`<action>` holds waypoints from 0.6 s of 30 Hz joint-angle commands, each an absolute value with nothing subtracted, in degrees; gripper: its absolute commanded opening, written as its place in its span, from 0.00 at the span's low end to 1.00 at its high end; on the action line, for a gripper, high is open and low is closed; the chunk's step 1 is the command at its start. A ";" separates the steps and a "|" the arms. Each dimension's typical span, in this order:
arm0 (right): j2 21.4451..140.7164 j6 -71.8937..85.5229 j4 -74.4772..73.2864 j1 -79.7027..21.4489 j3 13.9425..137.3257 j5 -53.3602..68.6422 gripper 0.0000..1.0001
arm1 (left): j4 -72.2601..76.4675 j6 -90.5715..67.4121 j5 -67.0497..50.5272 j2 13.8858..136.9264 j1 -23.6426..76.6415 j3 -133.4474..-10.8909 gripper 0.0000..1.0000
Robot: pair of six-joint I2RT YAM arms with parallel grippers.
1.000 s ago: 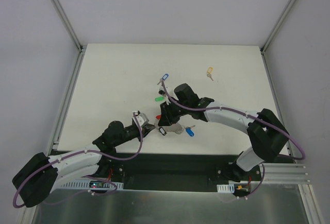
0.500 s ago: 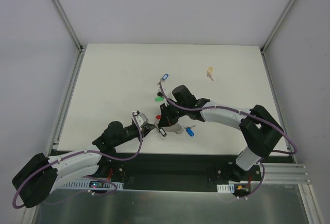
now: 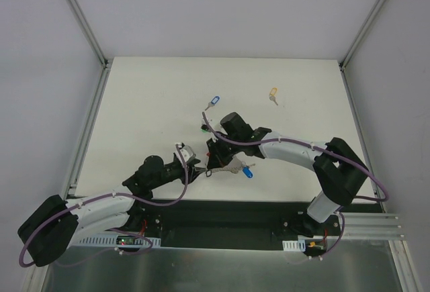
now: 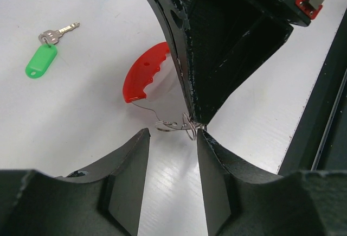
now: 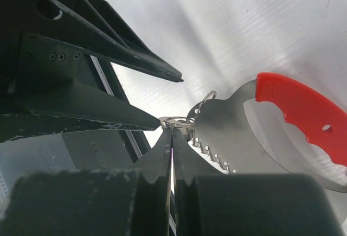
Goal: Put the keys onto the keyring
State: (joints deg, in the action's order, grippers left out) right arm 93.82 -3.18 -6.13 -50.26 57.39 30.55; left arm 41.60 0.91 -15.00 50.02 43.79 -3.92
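Observation:
The keyring's red band (image 4: 145,74) lies on the white table, its grey half (image 5: 227,135) beside it, with small wire rings (image 4: 179,124) at one end. My right gripper (image 5: 172,123) is shut, pinching one of those wire rings at its tips. My left gripper (image 4: 172,138) stands open just in front of the same rings, nothing between its fingers (image 4: 135,149). From above both grippers meet, the left (image 3: 197,170) and the right (image 3: 210,162). A green-tagged key (image 4: 41,61) lies apart. A blue-tagged key (image 3: 248,170) lies by the right gripper, another blue one (image 3: 214,101) and a yellow one (image 3: 273,93) farther back.
The table's near edge and a black rail (image 4: 325,138) run close in front of the grippers. The right arm (image 3: 289,150) stretches across the table's front right. White walls and metal posts (image 3: 80,20) enclose the table.
The right gripper shut on the wire ring and moved slightly down. The left gripper, shut before, has opened.

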 commanded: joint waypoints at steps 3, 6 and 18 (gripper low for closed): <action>91.67 -5.62 -9.31 -51.24 60.64 27.86 0.01 | 40.17 0.44 -17.14 52.29 43.59 -8.44 0.40; 91.76 -5.63 -9.49 -51.42 60.73 27.51 0.01 | 40.08 0.18 -17.66 52.73 43.68 -8.79 0.41; 92.28 -5.10 -11.51 -51.68 61.52 24.62 0.01 | 38.24 0.26 -18.55 57.74 43.86 -10.81 0.41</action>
State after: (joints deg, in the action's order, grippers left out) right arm 93.82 -4.75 -9.85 -51.33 58.74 26.89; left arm 38.46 0.64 -17.61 56.55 43.81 -8.23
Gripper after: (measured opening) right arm 0.016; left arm 0.404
